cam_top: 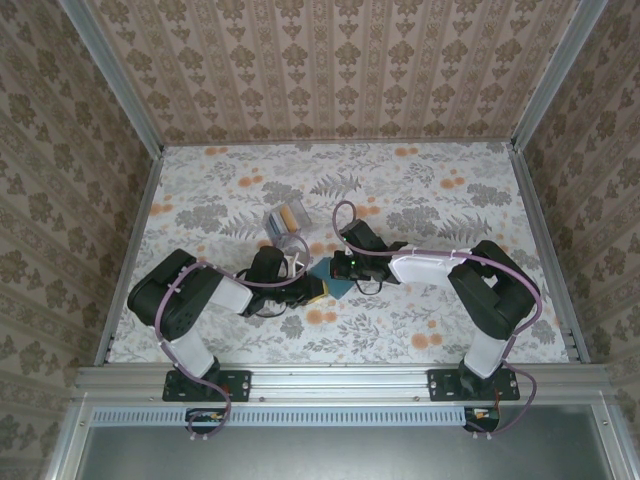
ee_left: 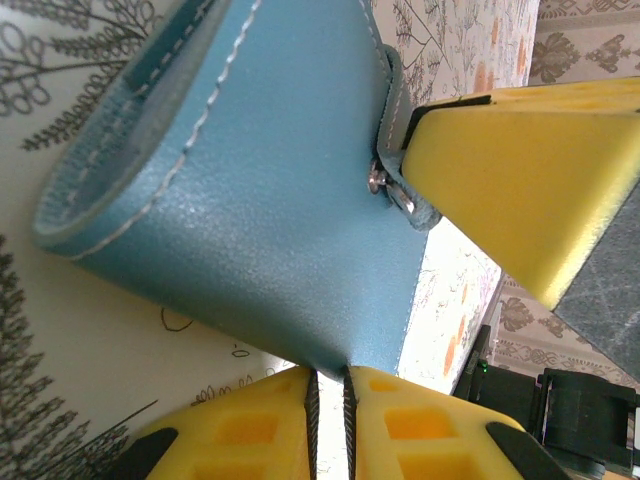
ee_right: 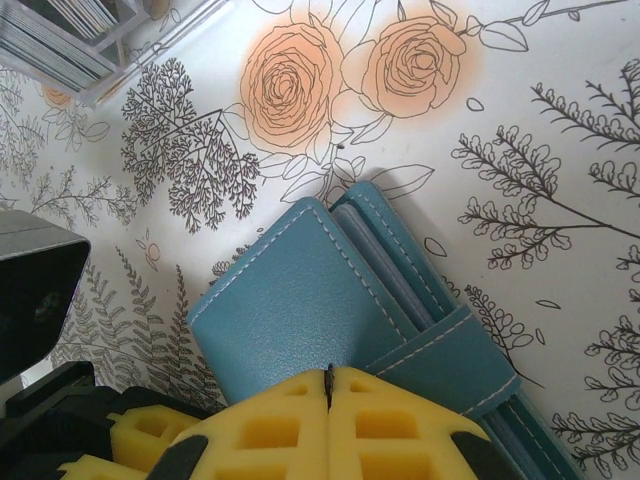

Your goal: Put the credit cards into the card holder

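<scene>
Left claw (ee_left: 329,385) pinches the teal wallet (ee_left: 260,200); right claw (ee_right: 328,378) clenched at its strap (ee_right: 440,350). Pull unevenly and your thin pinch may slip.

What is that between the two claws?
A teal wallet lies between the left gripper and the right gripper, both touching it, as the top view shows.

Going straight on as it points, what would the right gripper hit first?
The teal stitched leather folding wallet, directly ahead of the right gripper; its shut yellow tips seem to touch it, depth unclear.
</scene>
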